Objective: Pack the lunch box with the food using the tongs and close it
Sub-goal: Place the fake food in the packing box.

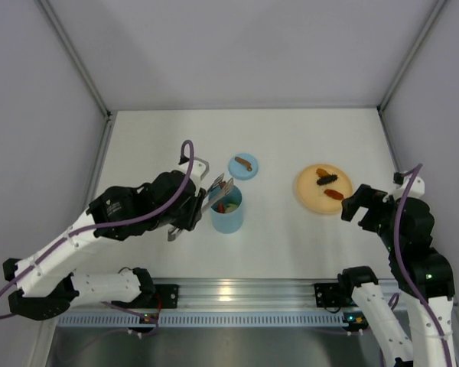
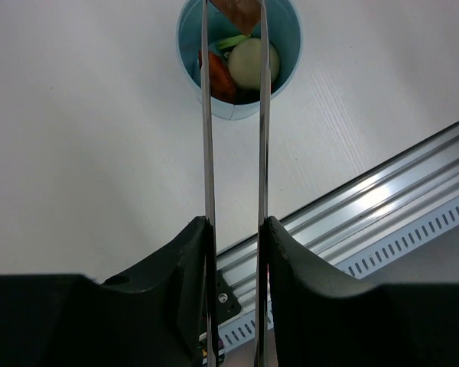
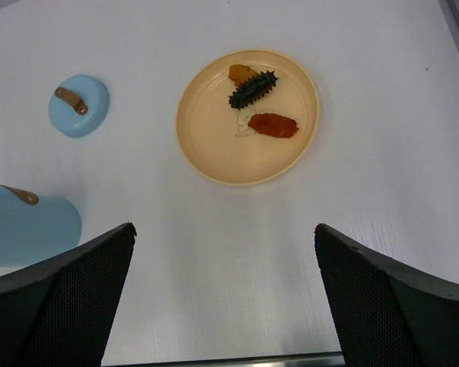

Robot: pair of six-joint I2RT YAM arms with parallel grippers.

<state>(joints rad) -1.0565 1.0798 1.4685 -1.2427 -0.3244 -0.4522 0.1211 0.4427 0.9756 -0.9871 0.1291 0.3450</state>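
My left gripper (image 2: pixel 235 229) is shut on the tongs (image 2: pixel 206 138), its fingers pressing the two thin arms toward each other. The tong tips hold a brown piece of food (image 2: pixel 239 11) over the mouth of the light blue lunch box (image 2: pixel 214 103). Inside the tub lie a red piece (image 2: pixel 218 76) and a round green one (image 2: pixel 254 61). From above, the tongs (image 1: pixel 218 191) reach over the lunch box (image 1: pixel 228 218). Its lid (image 1: pixel 243 166) lies flat behind it. My right gripper (image 3: pixel 224 229) hangs open and empty near the plate.
The orange-yellow plate (image 3: pixel 214 164) carries an orange piece (image 3: pixel 241 73), a dark spiky piece (image 3: pixel 254 89) and a red-brown piece (image 3: pixel 273 125). The lid (image 3: pixel 78 105) lies left of the plate. A metal rail (image 2: pixel 382 206) runs along the table's near edge.
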